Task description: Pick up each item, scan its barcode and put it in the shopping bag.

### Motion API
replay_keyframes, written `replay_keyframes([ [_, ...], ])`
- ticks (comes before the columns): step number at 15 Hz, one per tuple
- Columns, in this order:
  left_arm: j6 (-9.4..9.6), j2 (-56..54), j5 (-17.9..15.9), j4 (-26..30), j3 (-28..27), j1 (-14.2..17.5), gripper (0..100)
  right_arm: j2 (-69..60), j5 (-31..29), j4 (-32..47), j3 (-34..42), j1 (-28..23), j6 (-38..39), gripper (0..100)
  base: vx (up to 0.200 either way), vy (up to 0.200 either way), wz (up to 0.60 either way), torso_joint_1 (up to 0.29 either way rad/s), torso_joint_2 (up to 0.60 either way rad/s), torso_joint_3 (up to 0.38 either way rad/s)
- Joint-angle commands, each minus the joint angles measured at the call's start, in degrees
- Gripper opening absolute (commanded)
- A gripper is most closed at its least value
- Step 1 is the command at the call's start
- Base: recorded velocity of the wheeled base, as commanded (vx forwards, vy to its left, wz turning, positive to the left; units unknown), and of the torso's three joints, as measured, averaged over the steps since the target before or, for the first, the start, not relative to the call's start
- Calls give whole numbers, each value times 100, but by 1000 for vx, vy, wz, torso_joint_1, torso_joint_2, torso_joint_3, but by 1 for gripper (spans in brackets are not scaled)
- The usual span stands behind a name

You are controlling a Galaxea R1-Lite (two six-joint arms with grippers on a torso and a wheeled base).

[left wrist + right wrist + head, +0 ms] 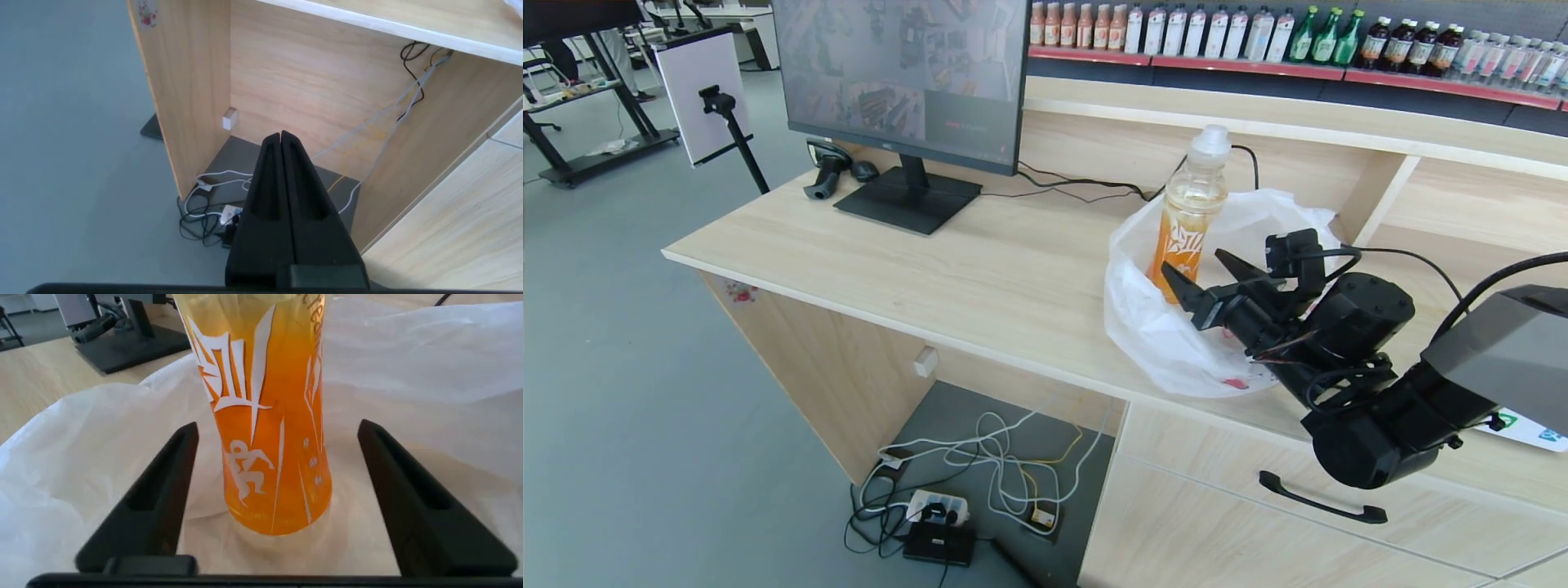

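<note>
The orange drink bottle (1191,204) stands up inside the white shopping bag (1152,327) on the counter (915,253); the right claw (1192,261) is wide open around it, not touching; the left claw (282,139) is closed tight

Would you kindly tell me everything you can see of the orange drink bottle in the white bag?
The bottle is clear plastic with a white cap, orange drink inside and an orange label with white graphics. It stands upright inside the open white plastic bag on the wooden counter, its base on the bag's film. The right gripper is open, its black fingers either side of the lower body, not touching it.
</note>
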Motion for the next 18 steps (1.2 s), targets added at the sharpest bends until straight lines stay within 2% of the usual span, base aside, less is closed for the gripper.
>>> replay_keyframes([
  [1, -1, 0, -2, -1, 0, 1, 0, 21, 4, -39, 8, -2, 1, 100, 0, 0, 0, 0, 0, 0],
  [7, -1, 0, -2, 8, 0, 1, 0, -85, 4, -39, 88, -2, 1, 100, 0, 0, 0, 0, 0, 0],
  [13, -1, 0, -2, 25, 0, 1, 0, -788, 4, -39, 492, -11, -87, 100, 0, 0, 0, 0, 0, 0],
  [18, 7, 0, -2, 25, 0, 1, 0, -1438, 39, -39, 843, -292, 10, 100, 0, 0, 0, 0, 0, 0],
])
